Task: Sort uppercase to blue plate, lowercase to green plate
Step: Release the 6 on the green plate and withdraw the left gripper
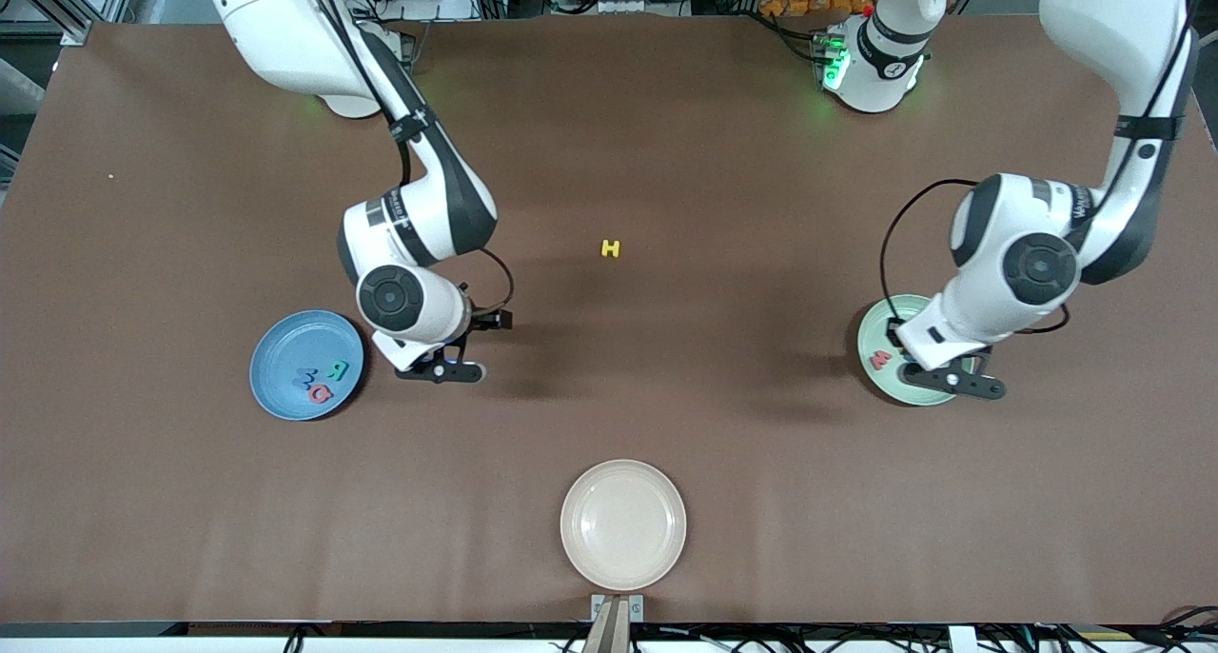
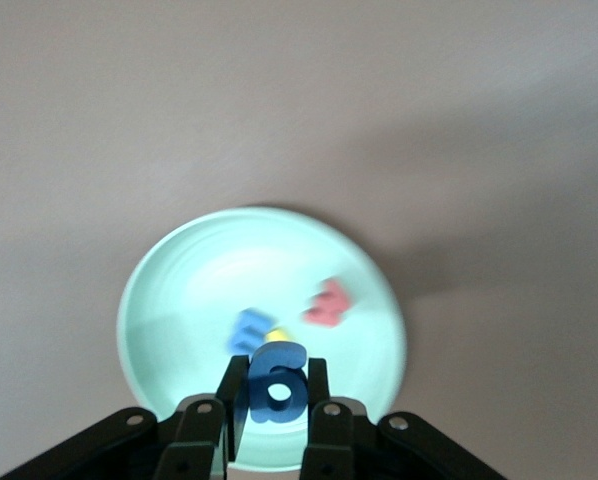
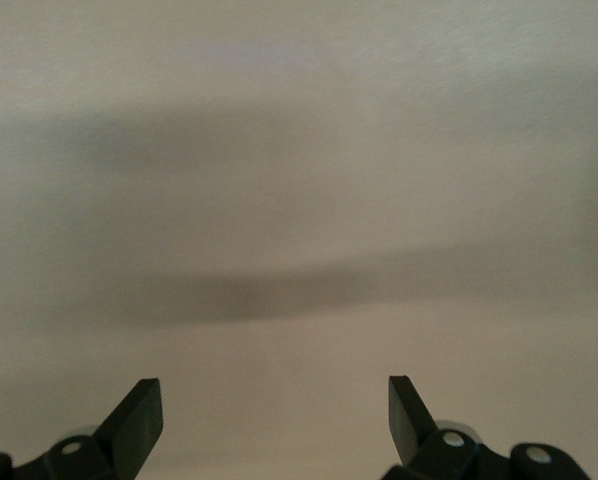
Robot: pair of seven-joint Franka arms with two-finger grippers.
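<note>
My left gripper hangs over the pale green plate and is shut on the blue g. In the left wrist view, the gripper holds the g above the green plate. A red m-like letter, a blue m and a yellow h lie in that plate. The red letter also shows in the front view. The blue plate holds the teal R, blue M and red Q. The yellow H lies alone mid-table. My right gripper is open and empty over bare table beside the blue plate; it also shows in the right wrist view.
A cream plate sits near the table's front edge, nearer to the front camera than the H. The left arm's hand hides part of the green plate in the front view.
</note>
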